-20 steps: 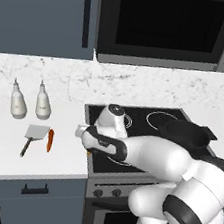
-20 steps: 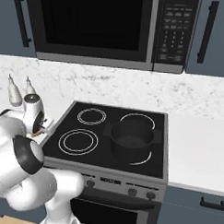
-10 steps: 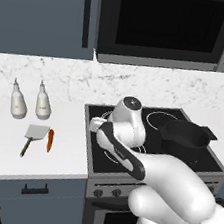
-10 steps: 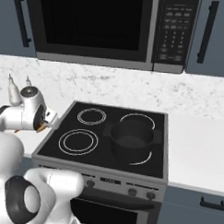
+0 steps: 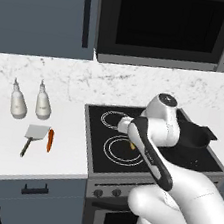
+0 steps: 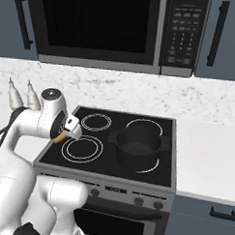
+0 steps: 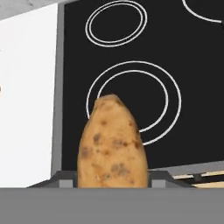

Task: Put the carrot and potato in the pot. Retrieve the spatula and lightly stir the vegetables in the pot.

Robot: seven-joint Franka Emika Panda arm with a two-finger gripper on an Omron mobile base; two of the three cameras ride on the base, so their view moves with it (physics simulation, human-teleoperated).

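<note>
Kitchen stovetop [image 6: 108,160], front-left burner below my gripper [image 7: 113,181], which had swung rightward off the counter [image 5: 8,142]; its half-parted jaws clamped the potato [image 7: 112,144]. Pot [image 6: 137,145] waited right; carrot [image 5: 50,139] and spatula [image 5: 33,137] remained on the left counter.

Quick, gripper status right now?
Gripper: closed on the potato, carried above the stove's front-left burner.

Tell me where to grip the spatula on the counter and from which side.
Take the spatula by its thin dark handle, from above, jaws across it. It lies flat, blade toward the bottles, and the carrot sits close beside the blade.
</note>
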